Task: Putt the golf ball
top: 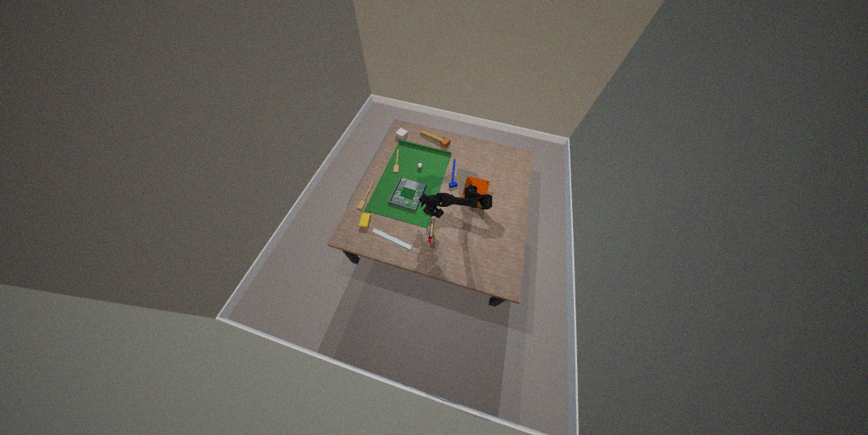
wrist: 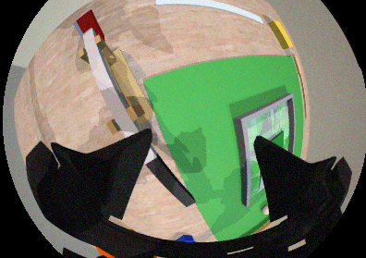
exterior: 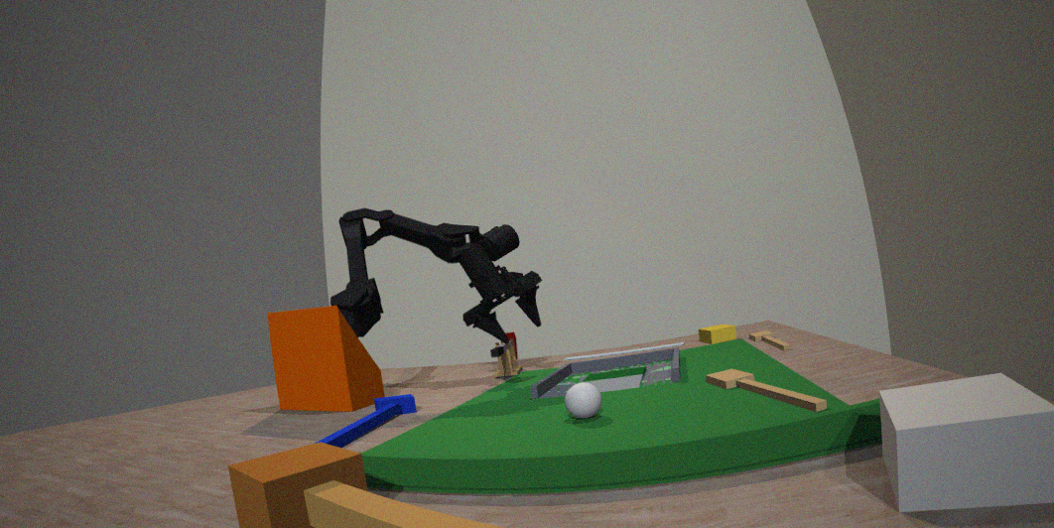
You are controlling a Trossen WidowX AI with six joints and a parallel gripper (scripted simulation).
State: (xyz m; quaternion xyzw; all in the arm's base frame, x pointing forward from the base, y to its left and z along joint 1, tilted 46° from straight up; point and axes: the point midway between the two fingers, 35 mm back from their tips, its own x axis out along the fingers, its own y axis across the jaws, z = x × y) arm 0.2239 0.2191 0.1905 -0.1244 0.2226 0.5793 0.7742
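Observation:
The red putter (top: 431, 230) (wrist: 105, 79) has a grey shaft and a red head (exterior: 511, 341). It lies on a small wooden stand (exterior: 505, 363) (wrist: 128, 85) on the table, just off the green mat's (top: 379, 201) (exterior: 663, 436) (wrist: 197, 100) edge. My gripper (top: 428, 207) (exterior: 518, 325) (wrist: 206, 138) is open and empty. It points down, a little above the putter's handle end at the mat's long edge. The white golf ball (top: 418, 163) (exterior: 583, 399) rests on the mat. The grey ramp with the raised green (top: 406, 194) (exterior: 615, 369) (wrist: 271, 140) stands between the ball and my gripper.
An orange block (top: 476, 184) (exterior: 317, 358) carries the arm's base. A blue putter (top: 453, 173) (exterior: 368, 421) lies beside it. Wooden putters (top: 397, 159) (exterior: 766, 390), a wooden mallet (top: 436, 138), a white block (top: 401, 133) (exterior: 966, 439), a yellow block (top: 364, 220) (exterior: 717, 332) and a white strip (top: 391, 238) (wrist: 209, 4) lie around the mat.

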